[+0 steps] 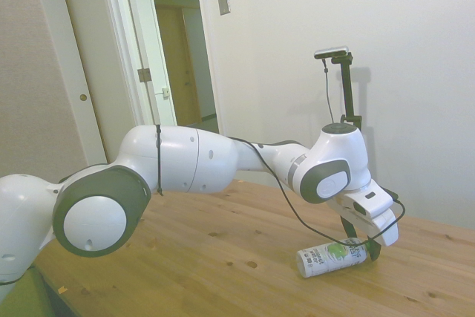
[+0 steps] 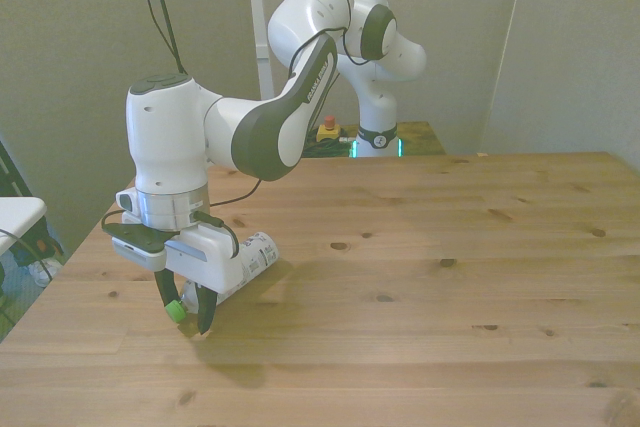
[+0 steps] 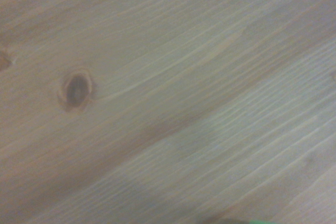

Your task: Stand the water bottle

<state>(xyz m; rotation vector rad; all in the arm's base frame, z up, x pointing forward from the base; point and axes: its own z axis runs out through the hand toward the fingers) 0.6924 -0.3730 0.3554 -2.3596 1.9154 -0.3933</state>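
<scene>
Nearest in the front view, the wooden counter [image 2: 420, 347] is plain planks with dark knots. Further back, toward the front view's left, the water bottle [image 2: 247, 259] lies on its side on the counter. Its long axis runs diagonally, green cap [image 2: 176, 310] pointing toward the near left corner, base pointing back toward the middle. The white gripper body hangs over the bottle's neck end and hides much of it.

The jaws [image 2: 186, 309] point straight down, the two dark fingers [image 2: 204, 309] set close on either side of the cap; I cannot tell whether they are pinching it. From the side view the bottle [image 1: 332, 257] lies flat, label up, the gripper [image 1: 358, 243] at its cap end. Behind, the arm [image 2: 260, 127] bends down from its base at the far edge. The wrist view shows only blurred wood grain [image 3: 157, 103].
</scene>
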